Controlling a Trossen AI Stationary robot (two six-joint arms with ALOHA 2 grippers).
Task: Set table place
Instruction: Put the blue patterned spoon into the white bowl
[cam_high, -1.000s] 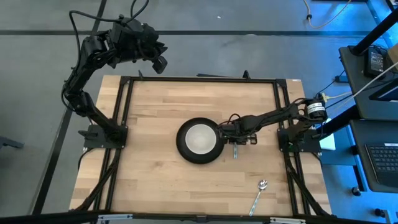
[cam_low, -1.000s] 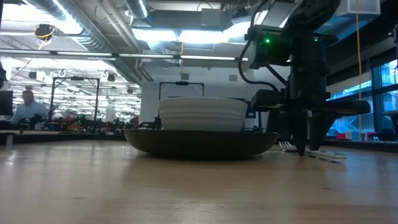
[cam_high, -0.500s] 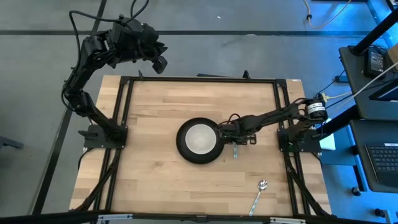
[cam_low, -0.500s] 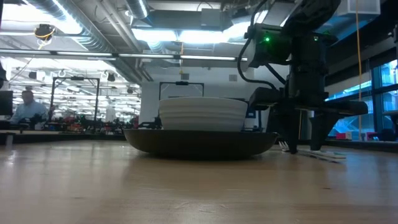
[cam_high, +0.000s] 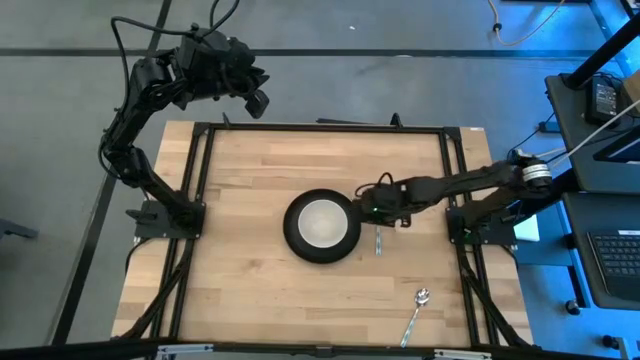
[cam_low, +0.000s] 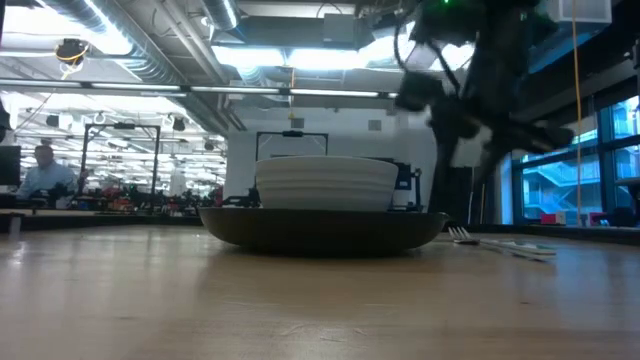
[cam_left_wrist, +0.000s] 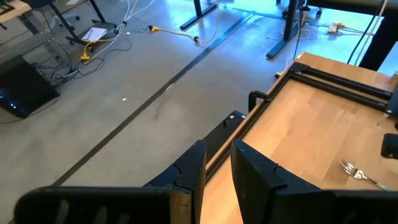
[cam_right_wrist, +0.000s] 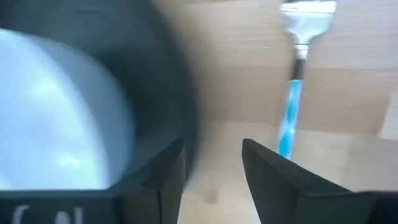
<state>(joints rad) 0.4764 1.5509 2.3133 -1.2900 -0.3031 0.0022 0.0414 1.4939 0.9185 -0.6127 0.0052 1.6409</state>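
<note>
A black plate (cam_high: 296, 240) with a white bowl (cam_high: 320, 223) in it sits at the middle of the wooden table (cam_high: 250, 170). A fork (cam_high: 379, 241) with a blue handle lies flat on the table just right of the plate; it also shows in the right wrist view (cam_right_wrist: 292, 93) and the low view (cam_low: 490, 240). My right gripper (cam_high: 369, 211) hangs open and empty above the plate's right edge and the fork (cam_right_wrist: 212, 149). My left gripper (cam_high: 256, 101) waits high beyond the table's far left corner, its fingers a narrow gap apart (cam_left_wrist: 217, 168).
A spoon (cam_high: 416, 312) lies near the table's near right corner. The black frame (cam_high: 320, 127) runs around the tabletop. Bare wood lies left of the plate and along the far side.
My right gripper has opened beside the plate, let go of the fork and risen off the table, going a little toward the far edge. The fork stays flat on the table right of the plate.
</note>
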